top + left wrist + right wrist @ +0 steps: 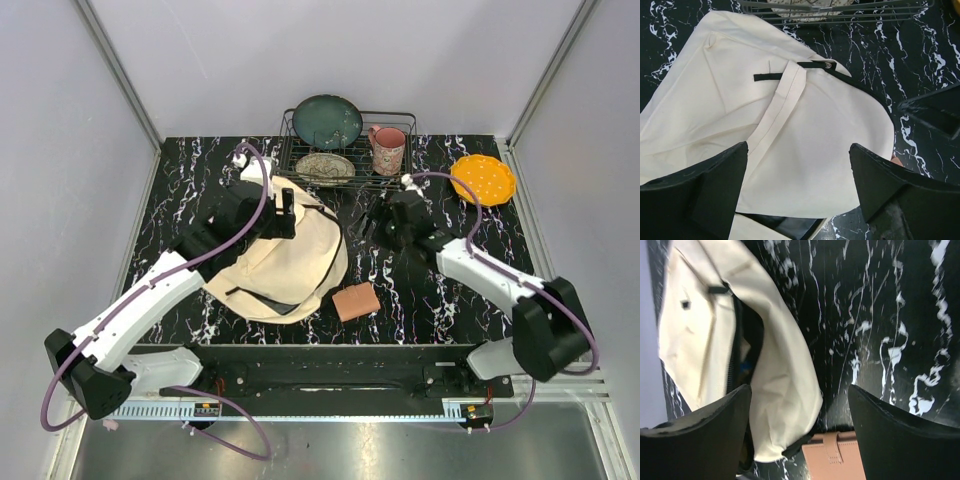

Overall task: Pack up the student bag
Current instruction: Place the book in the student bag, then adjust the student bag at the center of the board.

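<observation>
The student bag (pixel 290 265) is a cream canvas backpack lying flat at the left-centre of the black marble table. My left gripper (pixel 285 212) hovers over its far top edge, open, with nothing between the fingers. In the left wrist view the bag (pixel 815 145) fills the space below the open gripper (pixel 797 165), and a cream strap (pixel 777 110) runs across it. My right gripper (pixel 385 225) stands open just right of the bag. Its wrist view shows the bag (pixel 785 385) with its black-lined mouth gaping, and a pink wallet (pixel 837 457) below the open gripper (pixel 799 410).
The pink wallet (pixel 356 301) lies on the table by the bag's near right edge. A wire dish rack (pixel 400 118) at the back holds a green plate (pixel 327 121), a patterned plate (pixel 324 167) and a pink mug (pixel 388 150). A yellow plate (pixel 483 179) sits back right.
</observation>
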`<state>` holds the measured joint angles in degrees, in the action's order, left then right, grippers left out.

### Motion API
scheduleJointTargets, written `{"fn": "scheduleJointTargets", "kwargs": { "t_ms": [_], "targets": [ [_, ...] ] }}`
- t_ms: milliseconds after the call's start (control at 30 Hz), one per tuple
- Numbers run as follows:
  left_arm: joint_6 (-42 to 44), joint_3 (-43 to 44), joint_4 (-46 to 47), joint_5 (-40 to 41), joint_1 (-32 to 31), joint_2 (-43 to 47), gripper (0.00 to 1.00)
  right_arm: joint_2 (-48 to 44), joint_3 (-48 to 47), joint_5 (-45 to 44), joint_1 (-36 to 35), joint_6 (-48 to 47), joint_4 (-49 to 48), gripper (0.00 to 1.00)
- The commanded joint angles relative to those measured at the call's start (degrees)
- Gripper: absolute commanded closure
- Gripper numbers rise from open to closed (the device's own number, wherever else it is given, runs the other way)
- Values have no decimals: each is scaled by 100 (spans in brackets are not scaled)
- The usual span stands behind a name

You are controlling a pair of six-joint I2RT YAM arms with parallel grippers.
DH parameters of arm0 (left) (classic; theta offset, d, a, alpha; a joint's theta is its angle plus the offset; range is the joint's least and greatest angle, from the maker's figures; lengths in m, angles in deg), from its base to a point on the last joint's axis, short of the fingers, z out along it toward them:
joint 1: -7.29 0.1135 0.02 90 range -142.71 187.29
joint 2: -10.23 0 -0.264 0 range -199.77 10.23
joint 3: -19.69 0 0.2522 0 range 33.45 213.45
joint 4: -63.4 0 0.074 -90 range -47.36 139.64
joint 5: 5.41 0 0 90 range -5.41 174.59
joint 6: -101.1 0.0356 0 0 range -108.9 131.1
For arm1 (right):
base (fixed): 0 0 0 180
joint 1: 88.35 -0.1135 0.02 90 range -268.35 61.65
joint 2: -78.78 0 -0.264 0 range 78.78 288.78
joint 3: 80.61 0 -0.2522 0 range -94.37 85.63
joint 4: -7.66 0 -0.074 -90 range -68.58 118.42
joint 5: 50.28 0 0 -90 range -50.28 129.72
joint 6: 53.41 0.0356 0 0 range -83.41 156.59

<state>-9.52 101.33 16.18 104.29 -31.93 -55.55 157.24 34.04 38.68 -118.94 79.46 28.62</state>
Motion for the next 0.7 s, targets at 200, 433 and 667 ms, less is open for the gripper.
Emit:
{"fn": "scheduleJointTargets", "kwargs": {
  "t_ms": [200,433,667],
  "targets": [
    [-381,-389,-12,244,90,390,12,829,-9,1633,-175,283,-597,28],
    [-337,-187,-21,262,116,154,12,1663,-833,1853,-790,133,-413,27],
    [-241,-161,-65,350,125,118,12,2270,-1362,1599,-1177,239,-281,30]
  ]
}}
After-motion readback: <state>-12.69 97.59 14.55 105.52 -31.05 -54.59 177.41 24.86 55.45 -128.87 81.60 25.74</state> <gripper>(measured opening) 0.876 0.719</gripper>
